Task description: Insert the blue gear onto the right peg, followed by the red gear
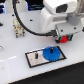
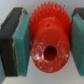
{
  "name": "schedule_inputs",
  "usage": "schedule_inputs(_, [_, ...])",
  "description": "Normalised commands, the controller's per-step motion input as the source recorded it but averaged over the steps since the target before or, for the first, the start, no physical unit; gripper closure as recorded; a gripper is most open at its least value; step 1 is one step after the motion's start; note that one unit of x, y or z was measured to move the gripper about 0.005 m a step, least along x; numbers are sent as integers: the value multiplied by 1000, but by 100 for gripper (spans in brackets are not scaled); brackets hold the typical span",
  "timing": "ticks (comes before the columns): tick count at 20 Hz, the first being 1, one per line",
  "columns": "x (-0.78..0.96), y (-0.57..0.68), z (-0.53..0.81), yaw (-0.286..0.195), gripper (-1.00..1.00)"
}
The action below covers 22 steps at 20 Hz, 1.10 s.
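Note:
The red gear fills the wrist view, held between two teal pads of my gripper, which is shut on it. In the exterior view the gripper hangs above the table with the red gear showing at its tip, up and to the exterior view's right of the plate. The blue gear lies flat on the right part of the grey black-rimmed plate. The right peg pokes up through the blue gear. A thin dark pin stands on the plate's left part.
A black-and-white fixture stands on the white table at the exterior view's left, with a black cable looping past it to the arm. The arm's white body fills the upper right.

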Motion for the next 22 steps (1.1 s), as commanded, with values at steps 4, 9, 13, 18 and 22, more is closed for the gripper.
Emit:
schedule_inputs(4, [218, -1, 446, 0, 100])
schedule_inputs(9, [436, -75, 562, 0, 100])
schedule_inputs(13, [502, -227, 551, 0, 100])
schedule_inputs(18, [596, -217, 502, 0, 100])
schedule_inputs(22, [594, -293, 360, 0, 100])
